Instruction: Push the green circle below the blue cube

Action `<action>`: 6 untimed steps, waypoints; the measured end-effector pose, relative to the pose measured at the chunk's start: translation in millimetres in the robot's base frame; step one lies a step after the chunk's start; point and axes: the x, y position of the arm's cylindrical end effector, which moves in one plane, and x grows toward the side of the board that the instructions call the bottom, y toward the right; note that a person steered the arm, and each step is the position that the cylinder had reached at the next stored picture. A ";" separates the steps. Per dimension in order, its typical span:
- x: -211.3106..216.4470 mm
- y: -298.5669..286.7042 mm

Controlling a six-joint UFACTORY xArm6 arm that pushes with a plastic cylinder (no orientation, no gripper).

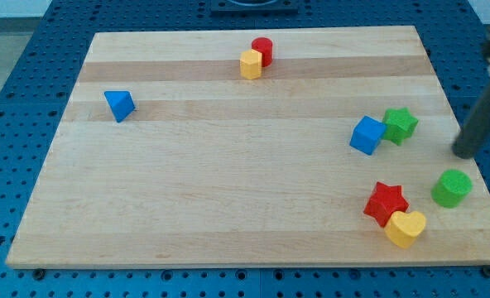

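Observation:
The green circle [452,188] stands near the board's right edge, low in the view. The blue cube [367,135] sits up and to the left of it, touching a green star [401,124] on its right. My tip [462,154] is at the end of the dark rod coming in from the view's upper right. It sits just above the green circle and a little to its right, with a small gap between them, and to the right of the green star.
A red star [386,203] and a yellow heart [405,228] lie together to the left of and below the green circle. A red cylinder [262,50] and a yellow block [251,64] touch near the top. A blue triangle block [119,105] lies at left.

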 end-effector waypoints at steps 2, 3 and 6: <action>63.9 -2.7; 64.1 -2.7; 59.9 -69.7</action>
